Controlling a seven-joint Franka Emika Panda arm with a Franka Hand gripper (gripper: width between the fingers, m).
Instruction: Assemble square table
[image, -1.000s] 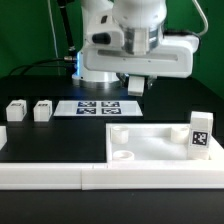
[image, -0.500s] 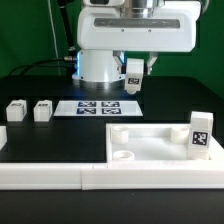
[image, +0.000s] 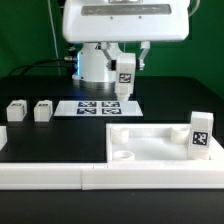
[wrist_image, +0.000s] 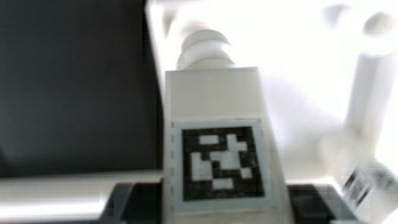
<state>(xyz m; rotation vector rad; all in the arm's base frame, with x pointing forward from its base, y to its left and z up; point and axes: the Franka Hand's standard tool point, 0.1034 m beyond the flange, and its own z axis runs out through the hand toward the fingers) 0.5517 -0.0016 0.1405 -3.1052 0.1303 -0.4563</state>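
Observation:
My gripper is shut on a white tagged leg and holds it in the air above the back of the table. In the wrist view the leg stands between the dark fingers, its threaded end pointing away. The white square panel lies at the front on the exterior view's right, round sockets up. Another tagged leg stands on its right end. Two small white legs lie at the exterior view's left.
The marker board lies flat just below the held leg. A long low white rail runs along the front edge. The robot's white base stands at the back.
The arm has swung toward the exterior view's left and lifted. The held leg has moved left with it.

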